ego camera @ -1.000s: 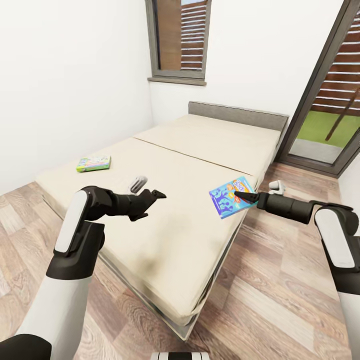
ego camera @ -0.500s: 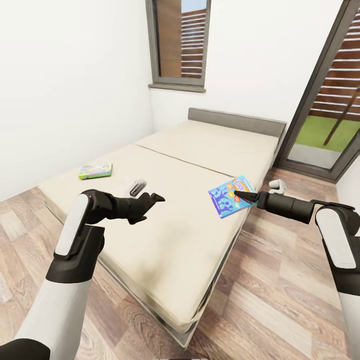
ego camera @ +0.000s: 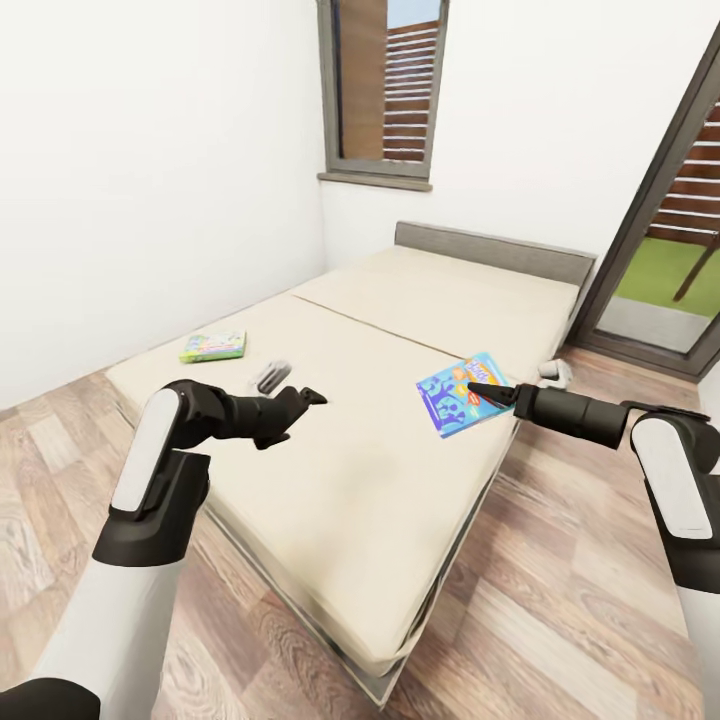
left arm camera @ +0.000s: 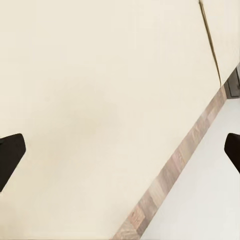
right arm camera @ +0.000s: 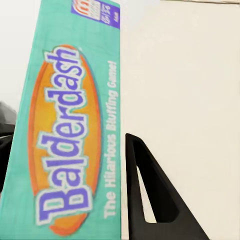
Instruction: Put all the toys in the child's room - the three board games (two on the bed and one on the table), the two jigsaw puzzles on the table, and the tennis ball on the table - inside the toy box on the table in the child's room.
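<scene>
The right gripper (ego camera: 480,392) is clamped on the blue game (ego camera: 460,392) (its side reads "Balderdash" in the right wrist view), holding it tilted above the bed (ego camera: 400,440) near the right edge. The left gripper (ego camera: 305,398) hovers over the mattress with its fingers wide apart. A green game (ego camera: 213,346) lies flat near the bed's left edge.
</scene>
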{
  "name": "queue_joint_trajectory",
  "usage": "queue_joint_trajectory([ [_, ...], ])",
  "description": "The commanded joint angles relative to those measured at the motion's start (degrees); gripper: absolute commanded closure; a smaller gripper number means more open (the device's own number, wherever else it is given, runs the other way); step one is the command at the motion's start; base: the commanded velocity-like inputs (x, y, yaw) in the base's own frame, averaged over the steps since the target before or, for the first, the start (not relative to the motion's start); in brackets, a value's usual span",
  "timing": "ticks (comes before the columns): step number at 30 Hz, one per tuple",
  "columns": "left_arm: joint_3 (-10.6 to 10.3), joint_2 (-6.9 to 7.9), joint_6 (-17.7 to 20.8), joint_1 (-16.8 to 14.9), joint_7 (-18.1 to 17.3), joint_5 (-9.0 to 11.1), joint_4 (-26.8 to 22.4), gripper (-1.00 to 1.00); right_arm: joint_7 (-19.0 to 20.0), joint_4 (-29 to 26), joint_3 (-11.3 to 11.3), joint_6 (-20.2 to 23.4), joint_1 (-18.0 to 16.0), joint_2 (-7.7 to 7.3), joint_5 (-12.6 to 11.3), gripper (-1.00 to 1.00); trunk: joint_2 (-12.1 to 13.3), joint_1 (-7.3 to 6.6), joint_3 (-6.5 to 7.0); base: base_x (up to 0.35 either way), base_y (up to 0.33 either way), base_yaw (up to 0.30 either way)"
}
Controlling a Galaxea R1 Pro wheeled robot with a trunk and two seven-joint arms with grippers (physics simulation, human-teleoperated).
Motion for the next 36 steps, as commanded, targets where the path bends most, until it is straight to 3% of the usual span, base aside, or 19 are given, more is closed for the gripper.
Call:
queue_joint_trajectory([
  [1, 0.05, -0.04, 0.38, -0.04, 0.55, 0.17, 0.01, -1.00, 0.57, -0.02, -0.08, 0.22, -0.02, -0.01, 0.49, 1.00, 0.40, -0.23, 0.13, 0.000, 0.000, 0.278],
  [10, -0.01, -0.08, 0.27, 0.03, 0.51, -0.75, 0.09, -1.00, 0.57, -0.08, -0.08, 0.22, -0.01, -0.01, 0.49, 1.00, 4.00, -2.21, 1.75, 0.000, 0.000, 0.290],
  [22, -0.11, -0.05, 2.46, 1.42, -1.60, -0.69, 0.02, -1.00, 0.57, -0.05, -0.06, 0.22, -0.01, -0.01, 0.49, 1.00, 4.00, -2.21, 1.75, -0.033, 0.022, 0.296],
  [36, 0.08, -0.02, 2.74, 2.22, -2.03, -0.73, 0.01, -1.00, 0.59, -0.03, -0.06, 0.22, 0.19, -0.01, 0.53, 1.00, 4.00, -2.21, 1.75, -0.027, 0.316, 0.236],
])
